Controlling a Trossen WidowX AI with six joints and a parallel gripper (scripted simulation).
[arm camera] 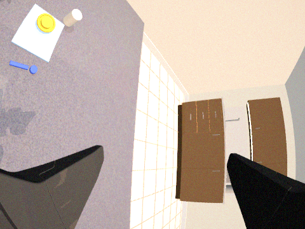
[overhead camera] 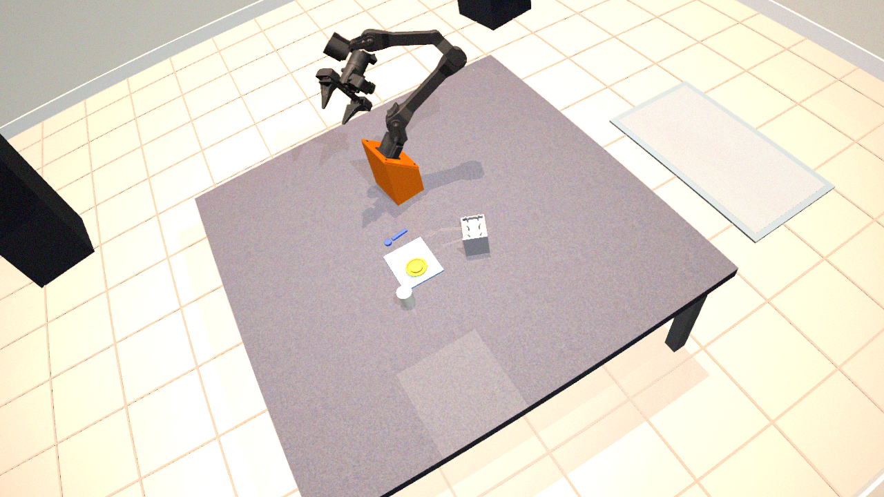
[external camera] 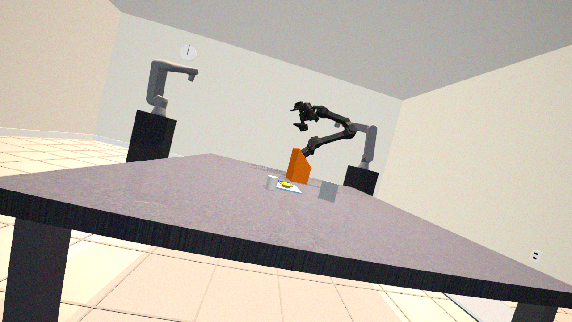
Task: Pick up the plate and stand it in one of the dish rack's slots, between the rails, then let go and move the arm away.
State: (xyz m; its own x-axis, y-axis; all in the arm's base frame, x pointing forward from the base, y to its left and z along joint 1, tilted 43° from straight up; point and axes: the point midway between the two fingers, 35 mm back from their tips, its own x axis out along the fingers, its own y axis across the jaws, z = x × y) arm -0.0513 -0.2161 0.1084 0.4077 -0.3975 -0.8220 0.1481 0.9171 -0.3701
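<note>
A small yellow plate (overhead camera: 416, 267) (external camera: 286, 184) (arm camera: 46, 23) lies flat on a white square board (overhead camera: 400, 254) (external camera: 295, 190) (arm camera: 35, 46) on the table. The dish rack is a small grey box-like block (overhead camera: 476, 245) (external camera: 328, 191) with short upright rails on top, to the right of the board in the top view; its slots look empty. The rack is not seen in the wrist view. My gripper (overhead camera: 334, 114) (external camera: 293, 117) (arm camera: 167, 158) is open and empty, high up beyond the orange base and far from the plate and rack.
A white cup (overhead camera: 405, 297) (external camera: 271, 182) (arm camera: 72, 18) stands by one corner of the board. A blue spoon (overhead camera: 398, 235) (arm camera: 20, 65) lies on the other side of the board. The orange arm base (overhead camera: 397, 179) (external camera: 297, 168) stands behind them on the table (overhead camera: 556, 247).
</note>
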